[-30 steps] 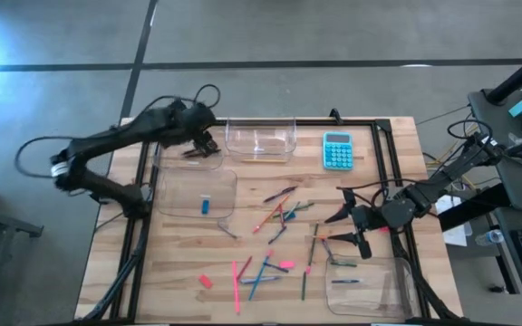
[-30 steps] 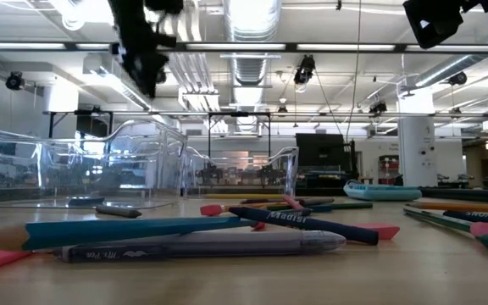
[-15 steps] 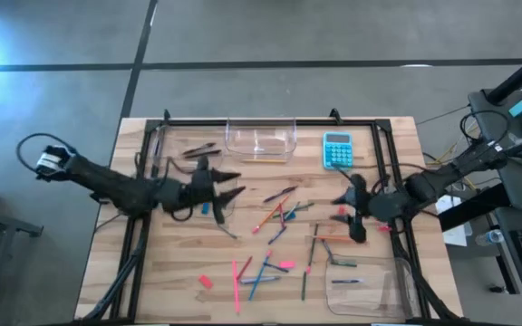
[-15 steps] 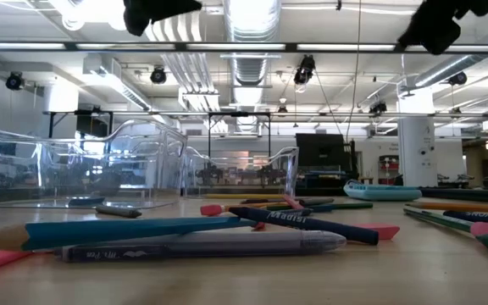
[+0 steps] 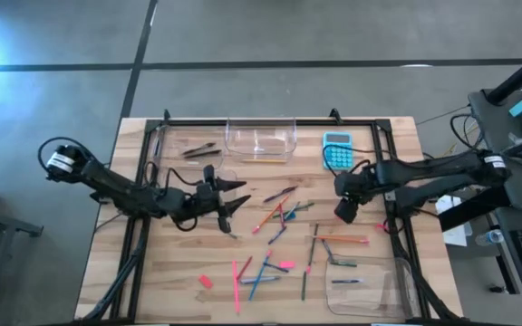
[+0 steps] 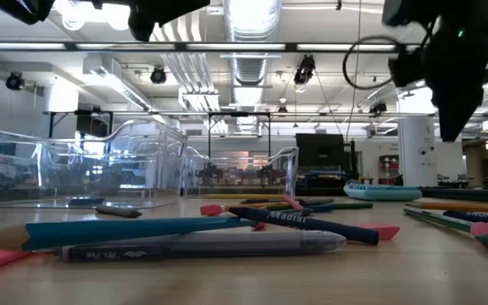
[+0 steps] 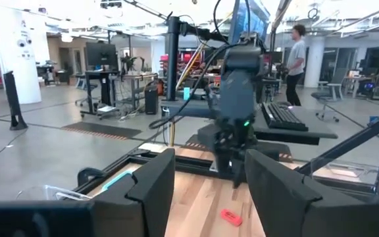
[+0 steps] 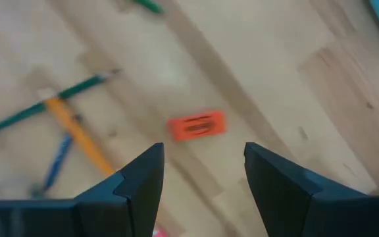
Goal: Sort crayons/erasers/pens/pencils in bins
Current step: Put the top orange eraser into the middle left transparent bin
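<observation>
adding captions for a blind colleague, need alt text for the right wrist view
The right gripper hangs open above a light wooden table, its two dark fingers framing a small orange-red rectangular eraser lying flat. A green pencil and an orange pencil lie off to one side.

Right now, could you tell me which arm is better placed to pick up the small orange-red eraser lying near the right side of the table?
The right arm. Its tool hangs open directly above the orange-red eraser. The left tool is open too, but sits across the table, beyond the scattered pencils.
</observation>
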You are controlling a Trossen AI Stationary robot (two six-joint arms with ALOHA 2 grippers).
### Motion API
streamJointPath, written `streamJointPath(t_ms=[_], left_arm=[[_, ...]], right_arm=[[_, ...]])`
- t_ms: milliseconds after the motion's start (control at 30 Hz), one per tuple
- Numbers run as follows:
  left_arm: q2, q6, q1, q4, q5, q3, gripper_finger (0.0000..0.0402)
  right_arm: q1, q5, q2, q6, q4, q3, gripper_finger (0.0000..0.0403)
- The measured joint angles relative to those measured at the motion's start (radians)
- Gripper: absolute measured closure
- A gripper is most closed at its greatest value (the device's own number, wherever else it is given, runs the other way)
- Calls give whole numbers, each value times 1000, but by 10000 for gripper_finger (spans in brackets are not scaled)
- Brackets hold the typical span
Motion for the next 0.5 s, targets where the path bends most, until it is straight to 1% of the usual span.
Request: streamJointPath(t_ms=[100,167,233,300,500], left_arm=[[-1,-1,-1,-5,1,-6,231],[-1,-1,-1,-15,1,-7,231],[-1,-2,-1,-15,3,-8,231],[-1,-2,-1,-15,4,-8,231],[-1,-2,-1,-15,9,-6,231]], right_arm=[[-80,-14,20,-31,57,-45,202],[-128,-67,31,-58,116,-78,202],[-169,-143,42,-85,179,-114,202],[-195,-186,55,-106,232,-145,202],[-218,-190,120,-104,258,-199,202]])
